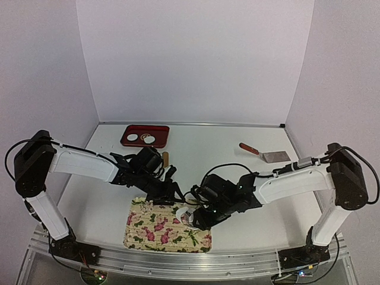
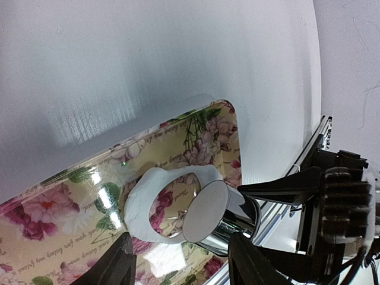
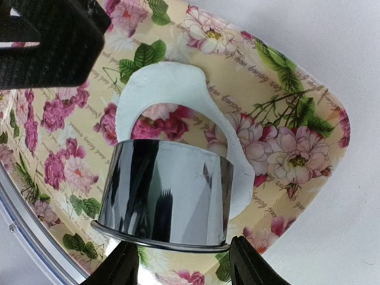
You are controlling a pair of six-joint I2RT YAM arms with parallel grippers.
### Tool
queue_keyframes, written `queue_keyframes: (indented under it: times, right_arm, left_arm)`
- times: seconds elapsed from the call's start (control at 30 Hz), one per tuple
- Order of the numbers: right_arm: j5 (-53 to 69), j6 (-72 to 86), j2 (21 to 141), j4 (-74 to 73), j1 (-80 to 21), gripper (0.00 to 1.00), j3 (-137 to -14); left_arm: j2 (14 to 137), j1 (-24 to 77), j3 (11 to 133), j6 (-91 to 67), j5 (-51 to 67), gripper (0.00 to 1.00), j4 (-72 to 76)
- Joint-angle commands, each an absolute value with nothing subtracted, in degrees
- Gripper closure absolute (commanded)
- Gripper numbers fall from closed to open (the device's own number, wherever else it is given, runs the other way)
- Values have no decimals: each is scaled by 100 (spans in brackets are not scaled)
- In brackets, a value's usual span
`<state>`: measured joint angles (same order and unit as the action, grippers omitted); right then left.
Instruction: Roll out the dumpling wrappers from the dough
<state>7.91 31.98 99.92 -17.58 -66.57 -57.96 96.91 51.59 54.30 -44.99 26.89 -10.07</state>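
Observation:
My right gripper [image 3: 178,261] is shut on the shiny metal ring cutter [image 3: 166,190] and holds it tilted just above the floral tray [image 3: 297,89]. In the left wrist view a flat pale round disc [image 2: 205,211], a dumpling wrapper, fills the mouth of the cutter [image 2: 240,224]. The flat white leftover with a hole [image 2: 138,205] lies on the tray beneath it, and also shows in the right wrist view [image 3: 160,83]. My left gripper [image 2: 181,264] is open and empty, hovering right next to the cutter. Two more dumpling wrappers [image 1: 132,138] [image 1: 149,139] lie in the red tray [image 1: 127,143].
A wooden rolling pin [image 1: 166,158] lies behind the left gripper [image 1: 169,193]. A spatula [image 1: 267,154] with a red handle lies at the back right. The floral tray [image 1: 154,234] sits at the table's near edge, by the metal rail. The two grippers [image 1: 199,217] are close together.

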Motion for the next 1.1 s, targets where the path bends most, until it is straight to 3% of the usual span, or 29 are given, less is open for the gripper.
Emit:
queue_keyframes:
  times: [0.0, 0.53, 0.67, 0.83, 1.07]
  right_arm:
    - [490, 2991, 9959, -1740, -6722, 46, -5976]
    - [26, 3221, 9744, -1748, -6760, 41, -6057]
    - [6, 3128, 9902, -1727, -6759, 48, -6124]
    - [0, 3025, 10023, -1707, -6762, 70, -6259]
    - [-176, 3038, 10047, -1713, -6759, 84, -6285]
  left_arm:
    - [9782, 5177, 5714, -4434, 2692, 46, -1051]
    - [9576, 5177, 5480, -4461, 2689, 46, -941]
    - [9499, 5177, 5395, -4494, 2682, 46, -903]
    - [9394, 5177, 5276, -4559, 2663, 46, -913]
    - [9291, 5177, 5209, -4577, 2618, 46, -960]
